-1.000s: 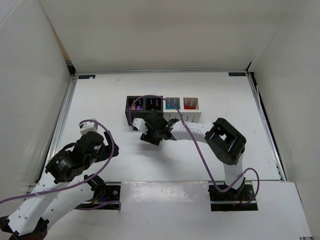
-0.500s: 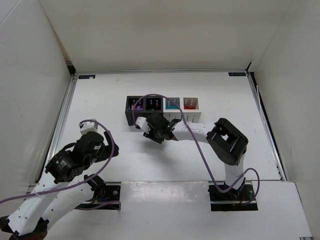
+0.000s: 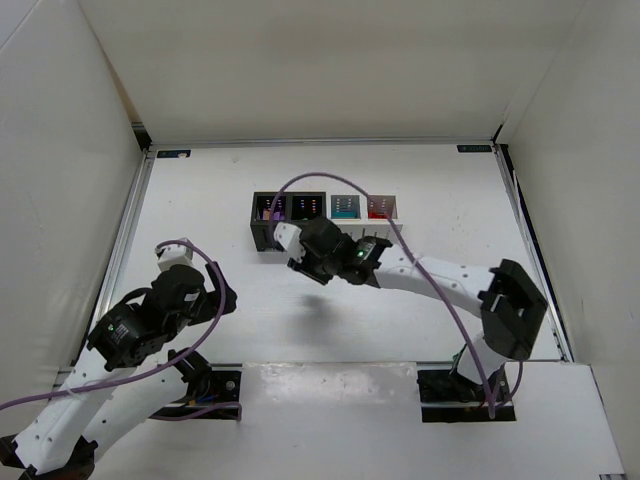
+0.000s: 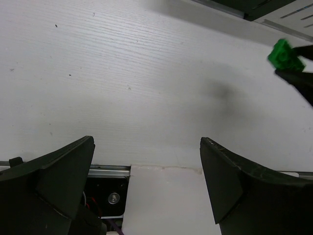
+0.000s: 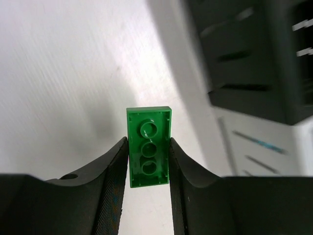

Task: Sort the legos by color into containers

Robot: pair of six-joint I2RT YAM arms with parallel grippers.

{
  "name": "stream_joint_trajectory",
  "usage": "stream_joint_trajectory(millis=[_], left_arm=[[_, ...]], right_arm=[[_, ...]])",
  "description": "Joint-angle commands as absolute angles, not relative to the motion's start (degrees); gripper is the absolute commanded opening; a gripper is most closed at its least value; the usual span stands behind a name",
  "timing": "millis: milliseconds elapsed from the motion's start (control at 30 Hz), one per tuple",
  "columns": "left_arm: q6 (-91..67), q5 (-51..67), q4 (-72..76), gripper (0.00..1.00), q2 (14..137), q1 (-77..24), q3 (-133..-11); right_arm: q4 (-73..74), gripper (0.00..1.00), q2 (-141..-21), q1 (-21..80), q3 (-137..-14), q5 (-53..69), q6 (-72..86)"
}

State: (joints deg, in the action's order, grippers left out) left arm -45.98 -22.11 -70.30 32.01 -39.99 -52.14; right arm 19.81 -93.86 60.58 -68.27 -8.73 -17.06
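Observation:
My right gripper is shut on a green lego brick, underside facing the camera, held above the table just in front of the containers. The brick also shows in the left wrist view. In the top view the right gripper sits at the front left of the row of four bins, two black on the left and two white on the right. Purple, teal and red show inside three bins. My left gripper is open and empty, raised over the near left of the table.
The black bin's slotted front and a white bin's front are close on the right in the right wrist view. White walls enclose the table. The left arm's black base plate lies at the table's near edge.
The right gripper has moved up toward the bins with the green brick, and the right arm's elbow has swung out to the right. The left arm has barely moved.

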Motion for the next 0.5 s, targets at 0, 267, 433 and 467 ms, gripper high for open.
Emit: stream_joint_trajectory(millis=[0,267,433,467], left_arm=[[-46.1,-23.3,-70.1,1.0,31.6,-40.2,-53.5],[-46.0,-23.5,-70.2,1.0,31.6,-40.3,-54.0],[-45.6,-23.5,-70.0,1.0,32.6,-40.2,-54.7],[-45.6,-23.6,-69.9,1.0,33.0,-40.2,-54.8]], right_arm=[[20.4,0.31,-89.7,59.3,-73.6,-9.6,-16.2],[17.4,0.29,-94.3,52.7,-86.5,-7.9,-18.6],[15.0,0.29,-101.2,49.8,-93.2,-8.0,-18.0],[14.7,0.29,-101.7,49.3,-93.4,-7.7,-17.9]])
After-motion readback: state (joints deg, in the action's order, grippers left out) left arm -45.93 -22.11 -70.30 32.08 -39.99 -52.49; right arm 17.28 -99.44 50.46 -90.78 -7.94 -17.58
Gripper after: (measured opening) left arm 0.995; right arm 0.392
